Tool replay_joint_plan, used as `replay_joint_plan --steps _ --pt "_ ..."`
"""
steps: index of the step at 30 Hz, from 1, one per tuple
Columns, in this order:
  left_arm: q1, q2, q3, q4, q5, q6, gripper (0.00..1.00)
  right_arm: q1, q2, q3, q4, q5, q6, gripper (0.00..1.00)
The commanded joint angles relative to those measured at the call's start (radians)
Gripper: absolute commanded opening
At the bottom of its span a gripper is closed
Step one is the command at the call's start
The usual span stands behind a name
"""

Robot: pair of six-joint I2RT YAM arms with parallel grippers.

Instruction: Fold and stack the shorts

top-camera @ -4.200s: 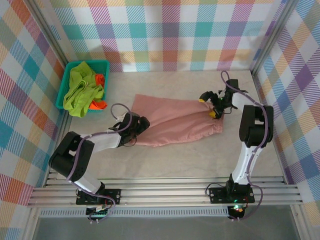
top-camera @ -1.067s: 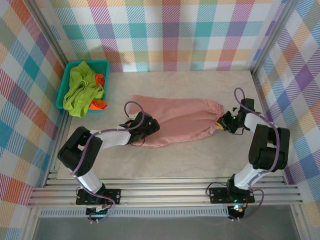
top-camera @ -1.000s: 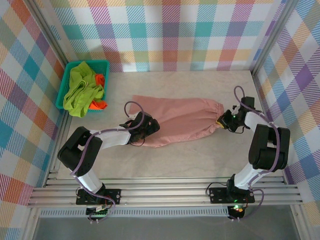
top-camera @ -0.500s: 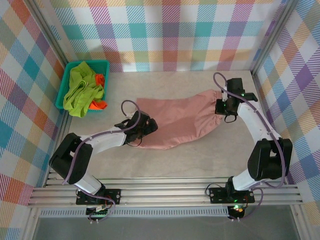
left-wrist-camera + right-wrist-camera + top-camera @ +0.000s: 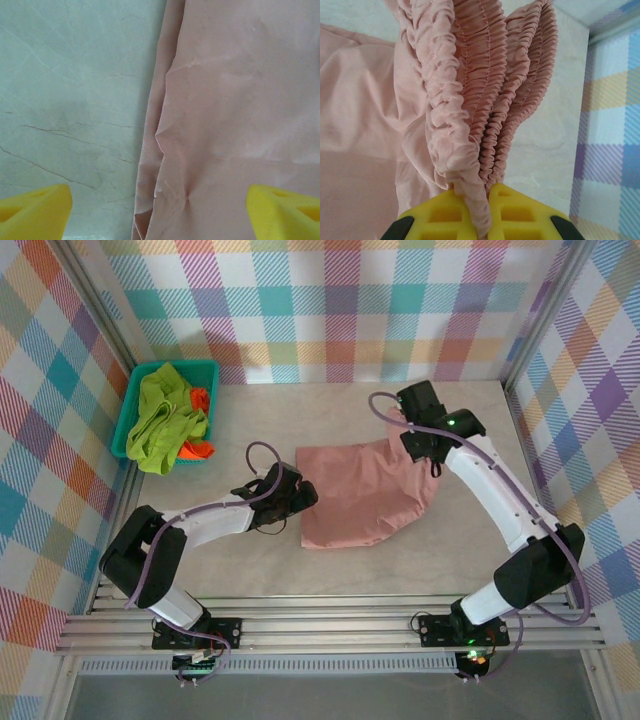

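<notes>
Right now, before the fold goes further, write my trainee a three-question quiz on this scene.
1. True or false: the right tool is shut on the gathered elastic edge of the dusty pink cloth shorts.
2. Fill the gap: the left tool sits at the pink shorts' left edge with its fingers ____.
3. Where are the lime green cloth shorts? A) in the teal plastic mesh basket; B) in the left tool; C) under the pink shorts.

Key: 1 true; 2 open; 3 A.
</notes>
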Motion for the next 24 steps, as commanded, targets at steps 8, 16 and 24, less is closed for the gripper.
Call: replay_joint_plan --steps 8,16,24 --pt "-0.012 0.061 0.005 0.023 0.051 -0.078 0.69 0.233 0.196 0.147 -0.159 0.12 0.187 0.0" --pt "-0.023 0.144 -0.004 0.053 0.084 -0.121 0.48 0.345 0.341 0.242 -0.238 0.107 0.328 0.0" --pt "-0.035 0.188 -0.04 0.11 0.093 -0.17 0.43 0.416 0.43 0.29 -0.208 -0.121 0.437 0.0"
